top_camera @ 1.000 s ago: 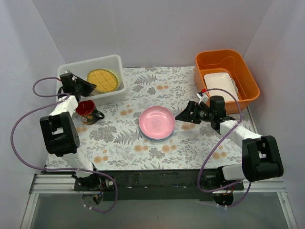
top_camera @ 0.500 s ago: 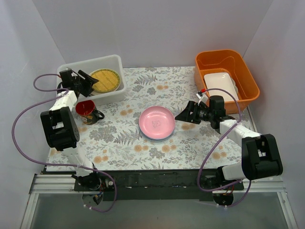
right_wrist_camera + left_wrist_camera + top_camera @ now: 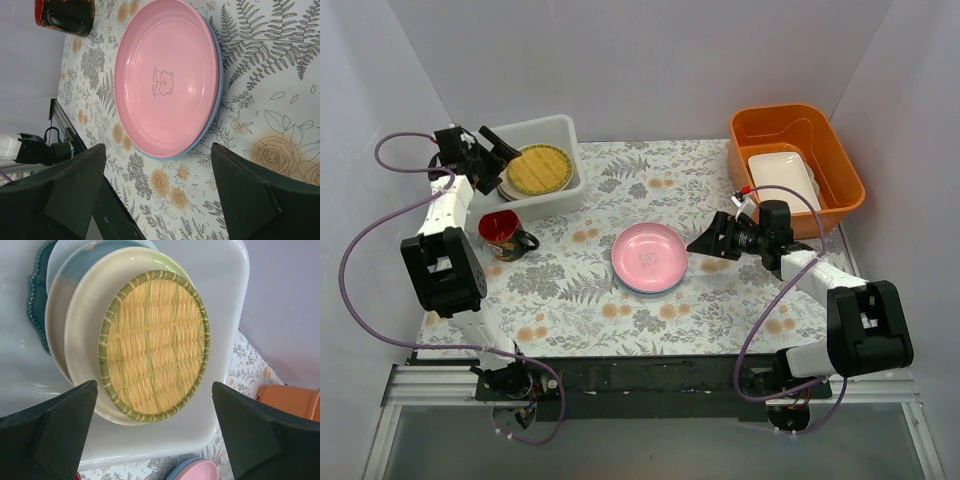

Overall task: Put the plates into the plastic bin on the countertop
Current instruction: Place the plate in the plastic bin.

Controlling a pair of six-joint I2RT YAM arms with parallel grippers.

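Observation:
The plastic bin (image 3: pixel 563 127) stands at the countertop's (image 3: pixel 570 295) back left. Inside it a woven-bamboo yellow plate (image 3: pixel 152 345) lies on a pale cream plate (image 3: pixel 77 355), with a cream-and-blue plate and a teal scalloped plate (image 3: pixel 36 300) showing underneath. My left gripper (image 3: pixel 498 150) hangs open above the bin's left side and holds nothing. In the middle of the countertop a pink plate (image 3: pixel 648 255) rests on a light blue plate (image 3: pixel 218 75). My right gripper (image 3: pixel 705 240) is open just right of that pair, low over the surface, its fingers apart from the rim.
A red mug (image 3: pixel 503 230) stands in front of the bin, near the left arm. An orange tub (image 3: pixel 832 140) at the back right holds a white rectangular dish (image 3: pixel 782 178). Grey walls close in the back and both sides.
My left gripper opened and let go of the woven-bamboo plate, which now lies on the stack in the bin; the gripper drew back up and left. The right gripper hardly moved.

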